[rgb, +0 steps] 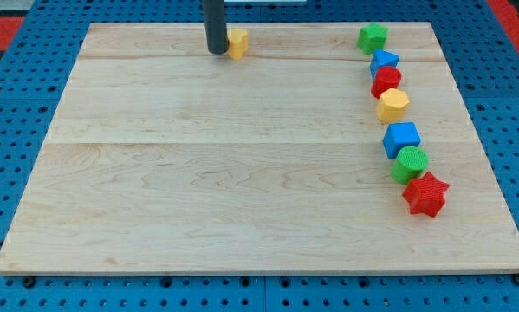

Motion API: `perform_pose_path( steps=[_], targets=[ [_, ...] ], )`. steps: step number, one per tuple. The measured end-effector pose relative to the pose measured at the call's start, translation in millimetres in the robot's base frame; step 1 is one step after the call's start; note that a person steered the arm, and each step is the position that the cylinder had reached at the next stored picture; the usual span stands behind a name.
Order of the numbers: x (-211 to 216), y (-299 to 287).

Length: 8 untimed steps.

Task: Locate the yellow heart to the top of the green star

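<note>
A yellow block (238, 42), likely the heart, lies near the board's top edge, left of centre. The rod partly hides its left side. My tip (217, 51) touches or nearly touches that left side. The green star (373, 36) lies at the top right of the board, well to the right of the yellow block and at about the same height.
Below the green star a line of blocks runs down the view's right: a blue block (384, 61), a red block (386, 81), a yellow hexagon-like block (393, 105), a blue cube (401, 139), a green cylinder (410, 163) and a red star (425, 193).
</note>
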State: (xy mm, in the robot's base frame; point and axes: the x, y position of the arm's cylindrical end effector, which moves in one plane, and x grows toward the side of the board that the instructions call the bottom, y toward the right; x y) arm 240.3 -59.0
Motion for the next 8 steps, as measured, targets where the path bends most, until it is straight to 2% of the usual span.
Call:
perform_pose_path(
  steps=[3,5,7,8],
  targets=[
    [-43.1,107.9],
    [-48.6,162.4],
    [-40.7,149.2],
    [-38.9,167.7]
  ],
)
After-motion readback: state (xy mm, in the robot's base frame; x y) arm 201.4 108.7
